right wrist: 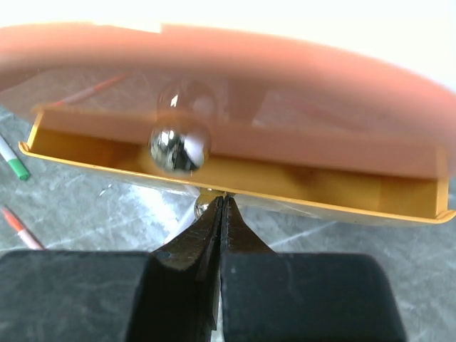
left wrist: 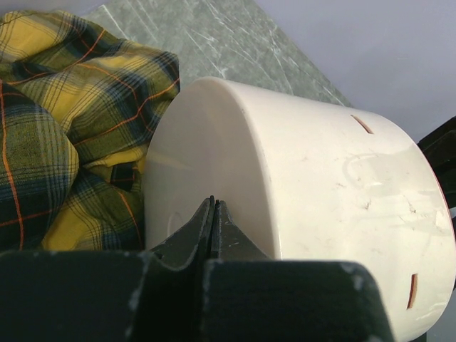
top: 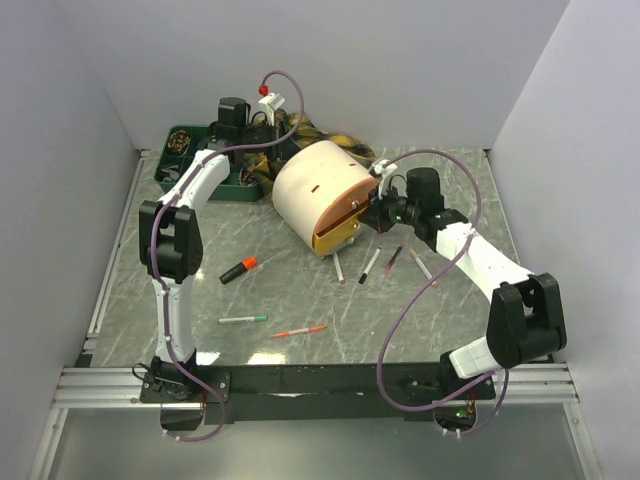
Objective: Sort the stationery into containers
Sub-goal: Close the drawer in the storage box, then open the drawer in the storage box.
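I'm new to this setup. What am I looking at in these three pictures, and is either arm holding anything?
Two robot arms are bolted to a table. One picture looks down from above; the others come from a camera on each wrist. A cream drum lies on its side, its orange drawer partly out. Behind it: a plaid cloth and a green tray. Loose pens and a highlighter lie in front. The left hand is shut by the drum's back; the right hand is shut at the drawer's lip, gripping unclear.
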You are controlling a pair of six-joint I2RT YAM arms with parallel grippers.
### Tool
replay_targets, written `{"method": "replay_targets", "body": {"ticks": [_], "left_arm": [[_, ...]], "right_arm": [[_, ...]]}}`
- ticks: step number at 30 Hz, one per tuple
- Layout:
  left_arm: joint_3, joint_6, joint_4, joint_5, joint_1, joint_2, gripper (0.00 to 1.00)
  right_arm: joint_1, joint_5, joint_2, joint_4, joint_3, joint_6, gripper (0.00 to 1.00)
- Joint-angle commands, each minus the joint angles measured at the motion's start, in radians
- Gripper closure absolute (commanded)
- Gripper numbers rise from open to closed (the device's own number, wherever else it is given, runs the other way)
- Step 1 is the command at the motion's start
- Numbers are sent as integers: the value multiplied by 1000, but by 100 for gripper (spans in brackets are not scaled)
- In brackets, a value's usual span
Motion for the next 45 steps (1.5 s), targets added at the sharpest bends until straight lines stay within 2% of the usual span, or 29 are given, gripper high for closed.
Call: {"method": "replay_targets", "body": {"ticks": [1,15,19,21,23,24,25,27,28,30,31,34,36,45], "left_arm": [[-9,13,-12,46,-10,-25,99],[-13,8,-2,46,-16,-25,99],[-15,11,-8,40,-16,-30,99],[-7,28,-26,32,-13,-34,99],[-9,42,-35,23,-7,-48,98],[-10,45,-35,22,-3,-50,96],[-12,50,-46,14,-1,-54,90],[-15,66,-55,9,4,-59,82],[-15,70,-61,0,4,-60,65],[-18,82,-66,-1,5,-60,59],[-21,83,-68,-6,5,-63,52],[-25,73,-60,-9,5,-70,41],[-30,71,-58,-14,5,-70,39],[-41,100,-75,-23,7,-82,38]], "right_arm": [[16,-13,20,90,73,7,100],[62,11,13,140,42,48,100],[60,17,-16,79,32,10,99],[53,23,-53,23,33,-25,96],[42,33,-106,-82,29,-94,81],[42,37,-128,-114,18,-117,73],[42,42,-148,-158,6,-156,64],[42,43,-220,-162,-42,-177,57],[40,40,-245,-125,-62,-181,49],[42,56,-300,-70,-108,-175,42],[44,66,-306,-18,-116,-155,37],[48,99,-263,1,-68,-109,37],[48,117,-207,-5,-7,-78,38],[45,139,-115,47,70,-44,44]]}}
